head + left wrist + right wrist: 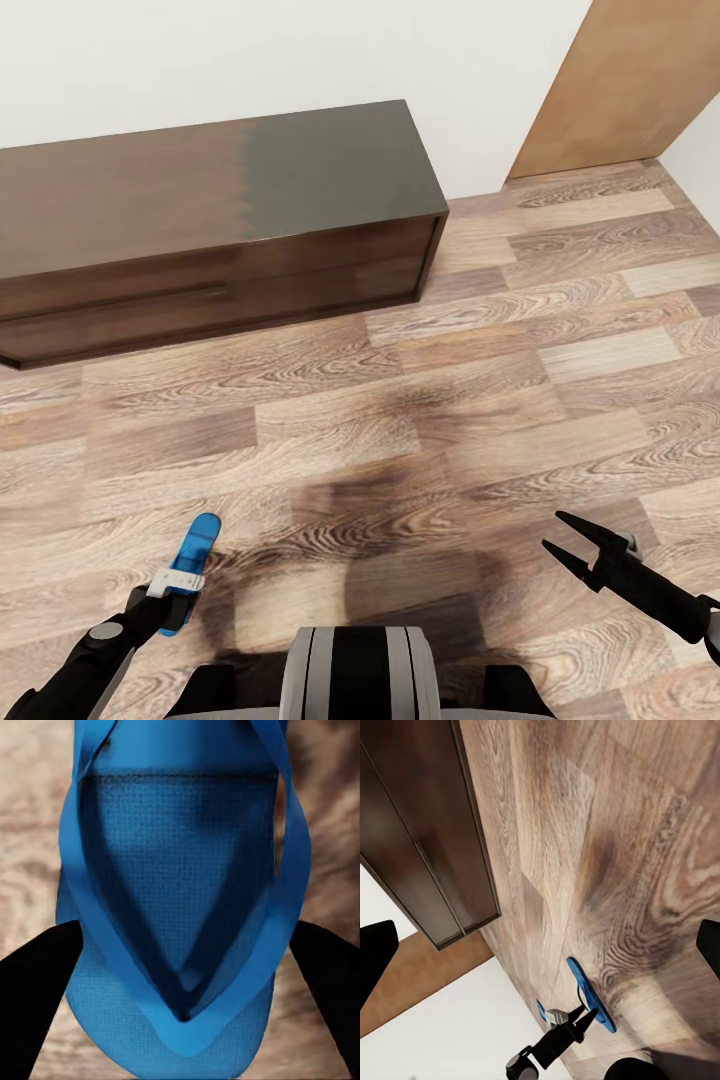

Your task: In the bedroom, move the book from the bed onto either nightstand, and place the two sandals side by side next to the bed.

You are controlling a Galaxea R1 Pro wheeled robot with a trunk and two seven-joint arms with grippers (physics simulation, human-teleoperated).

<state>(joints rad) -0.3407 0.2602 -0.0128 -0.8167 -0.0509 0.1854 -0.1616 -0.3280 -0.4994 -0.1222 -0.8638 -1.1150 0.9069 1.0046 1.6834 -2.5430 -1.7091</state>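
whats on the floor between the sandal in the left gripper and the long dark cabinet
Nothing: in the head view only bare wood-plank floor lies between the blue sandal held by the left gripper and the long dark cabinet.

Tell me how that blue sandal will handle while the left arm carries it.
The sandal looks thin and flat, so probably light and somewhat bendy. The left gripper holds it near one end, so the free end may droop or swing. Its thong straps seem soft and could deform.

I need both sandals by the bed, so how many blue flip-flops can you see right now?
2: a bright blue flip-flop sandal held in the left gripper above the wood-plank floor. The second is partly in view beyond that gripper, near the wall.
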